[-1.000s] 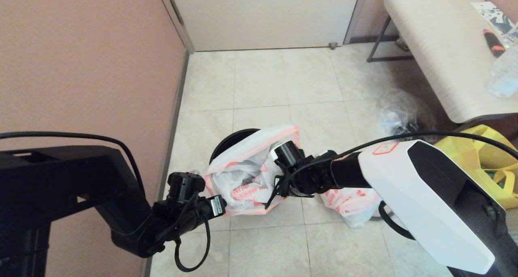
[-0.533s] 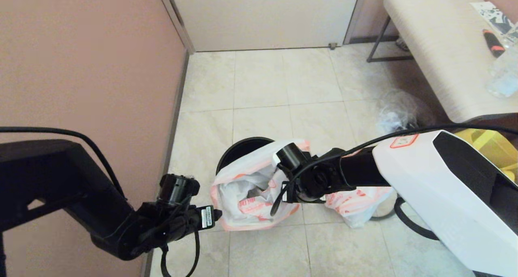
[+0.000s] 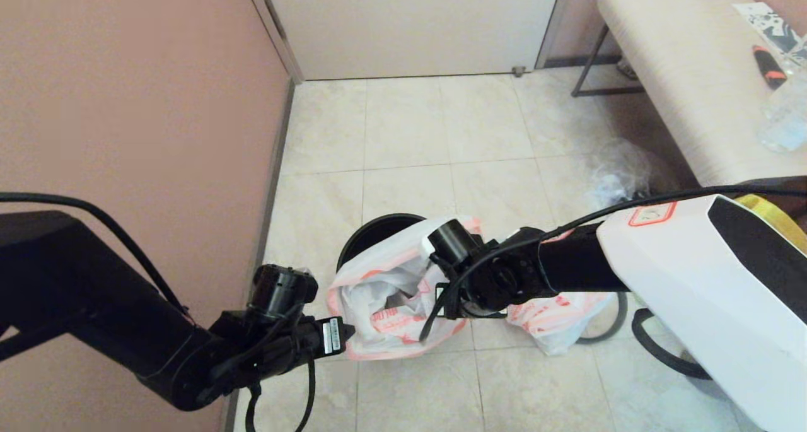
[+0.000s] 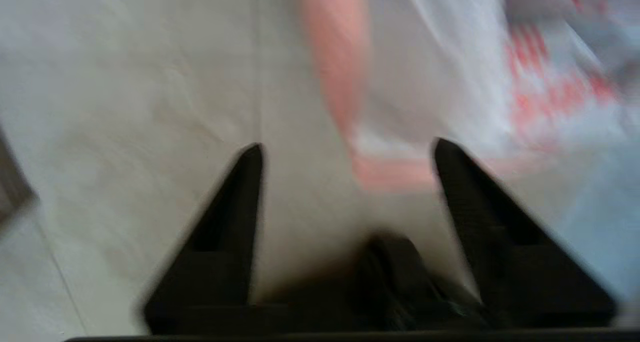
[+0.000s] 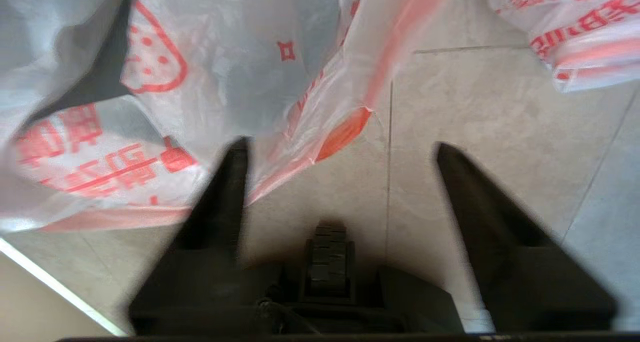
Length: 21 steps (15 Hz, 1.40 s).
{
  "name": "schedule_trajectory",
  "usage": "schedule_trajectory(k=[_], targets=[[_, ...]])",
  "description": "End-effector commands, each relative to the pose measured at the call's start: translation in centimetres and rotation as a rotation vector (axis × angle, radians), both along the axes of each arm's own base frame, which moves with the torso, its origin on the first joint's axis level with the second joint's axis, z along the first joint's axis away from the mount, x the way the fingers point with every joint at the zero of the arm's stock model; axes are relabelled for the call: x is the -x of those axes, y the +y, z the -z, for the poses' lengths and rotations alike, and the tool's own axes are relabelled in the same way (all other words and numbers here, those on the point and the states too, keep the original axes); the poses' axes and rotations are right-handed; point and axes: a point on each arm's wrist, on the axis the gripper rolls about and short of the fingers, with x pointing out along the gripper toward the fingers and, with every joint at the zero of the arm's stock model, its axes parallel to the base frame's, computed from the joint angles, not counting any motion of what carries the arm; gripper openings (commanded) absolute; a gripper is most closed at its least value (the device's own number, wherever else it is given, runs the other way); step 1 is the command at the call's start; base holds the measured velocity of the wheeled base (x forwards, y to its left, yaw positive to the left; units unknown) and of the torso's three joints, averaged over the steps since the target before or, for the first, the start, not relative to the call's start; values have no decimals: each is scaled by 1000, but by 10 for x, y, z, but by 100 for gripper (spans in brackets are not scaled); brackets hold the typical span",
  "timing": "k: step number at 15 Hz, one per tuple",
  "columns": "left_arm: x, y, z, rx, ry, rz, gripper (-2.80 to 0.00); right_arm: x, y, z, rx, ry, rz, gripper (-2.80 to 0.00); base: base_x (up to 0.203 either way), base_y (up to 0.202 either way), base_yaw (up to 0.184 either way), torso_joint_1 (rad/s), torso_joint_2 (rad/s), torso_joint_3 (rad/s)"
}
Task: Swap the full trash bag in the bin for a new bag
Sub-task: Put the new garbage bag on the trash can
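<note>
The bin [image 3: 372, 233] stood on the tiled floor [image 3: 403, 135] near the pink wall [image 3: 126, 104]; the new bag [image 3: 384, 293] hung draped over its near side, mouth gaping, drawstring band along the hem; the left gripper [image 4: 347, 155] sat at the bag's wall-side edge, fingers apart, the pink hem between the tips, nothing clamped; the right gripper [image 5: 340, 150] hovered at the opposite edge, fingers spread too, one tip against the film; the full trash bag [image 3: 555, 318] lay on the floor under the right arm, away from the bin.
</note>
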Motion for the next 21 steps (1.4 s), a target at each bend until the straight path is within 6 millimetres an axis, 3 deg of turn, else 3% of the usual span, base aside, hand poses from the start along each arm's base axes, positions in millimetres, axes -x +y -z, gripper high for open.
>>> schedule_trajectory(k=[1,3,5,8,10,11,12,21], targets=[[8,-14,-11,40,15,14,-280,0,-10,-16,-22,-23,23,-280,0,0,0,0,0,0],[11,-25,-20,61,91,-10,-280,-4,-17,-22,-35,-33,46,-280,0,0,0,0,0,0],[1,-34,-27,106,160,-81,-280,-7,-17,-21,-35,-39,52,-280,0,0,0,0,0,0],[-20,-44,-8,172,250,-193,-280,-10,-14,-19,-46,-54,52,-280,0,0,0,0,0,0],[-31,-39,-6,219,256,-230,-280,-10,-13,-18,-49,-57,52,-280,0,0,0,0,0,0],[-33,-37,-11,244,226,-232,-164,-11,-13,-19,-52,-61,52,-280,0,0,0,0,0,0],[-34,-36,-13,262,202,-231,0,-11,-13,-20,-53,-62,52,-280,0,0,0,0,0,0],[-50,-34,8,250,212,-264,0,-13,-12,-14,-50,-59,54,-280,0,0,0,0,0,0]])
